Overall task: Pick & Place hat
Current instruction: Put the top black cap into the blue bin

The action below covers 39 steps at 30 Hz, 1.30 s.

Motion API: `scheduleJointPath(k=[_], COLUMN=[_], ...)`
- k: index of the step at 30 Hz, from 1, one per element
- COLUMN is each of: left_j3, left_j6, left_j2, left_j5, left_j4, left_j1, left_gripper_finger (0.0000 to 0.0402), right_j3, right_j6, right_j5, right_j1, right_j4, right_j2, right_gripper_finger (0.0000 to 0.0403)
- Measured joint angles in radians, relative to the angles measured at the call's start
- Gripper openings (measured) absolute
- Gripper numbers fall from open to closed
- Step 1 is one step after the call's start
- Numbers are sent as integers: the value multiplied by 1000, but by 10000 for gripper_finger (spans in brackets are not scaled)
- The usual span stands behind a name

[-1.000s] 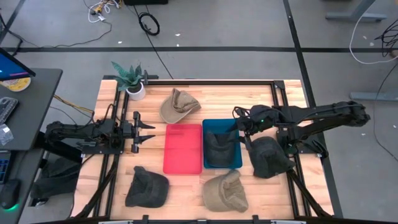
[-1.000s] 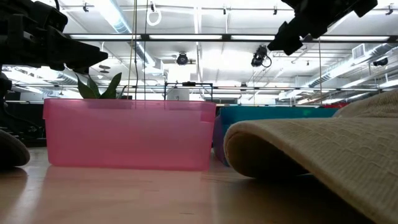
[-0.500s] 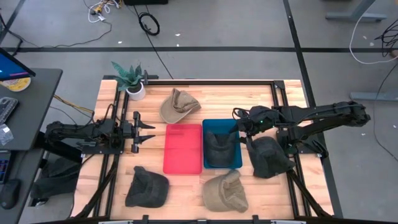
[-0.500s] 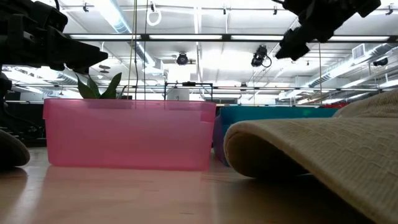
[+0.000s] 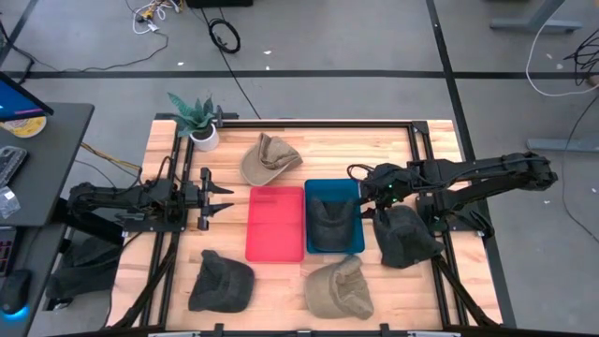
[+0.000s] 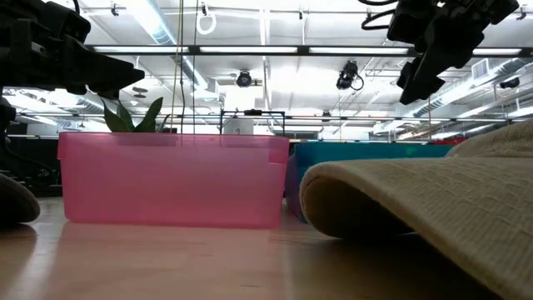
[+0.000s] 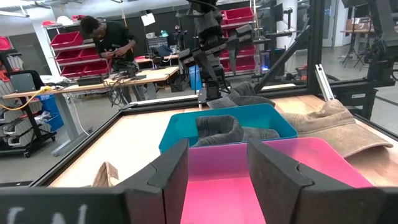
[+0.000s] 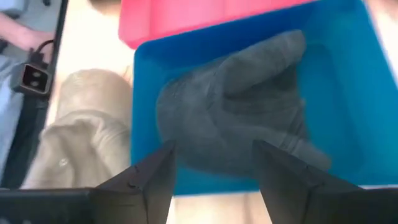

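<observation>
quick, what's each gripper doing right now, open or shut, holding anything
Left gripper: open, holding nothing, waiting beside the pink bin.
Right gripper: open, holding nothing, above the blue bin with a dark grey hat in it.

Low view: the tan hat (image 6: pixel 433 200) runs off the right edge, hiding most of the blue bin (image 6: pixel 366 152).
</observation>
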Motion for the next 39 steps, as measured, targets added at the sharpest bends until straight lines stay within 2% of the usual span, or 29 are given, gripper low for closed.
scheduleJointPath(k=[8,15,30,39], left_j3=[0,0,0,0], left_j6=[0,0,0,0], left_j2=[0,0,0,0], left_j5=[0,0,0,0], left_j4=[0,0,0,0], left_j1=[0,0,0,0], left_gripper_finger=[165,165,165,165], right_j3=[0,0,0,0], right_j6=[67,127,380,491], right_j5=[-107,-116,-114,-79], right_j1=[0,54,259,385], right_j4=[-152,-313,-355,-355], right_j2=[0,0,0,0], right_gripper_finger=[210,210,210,210])
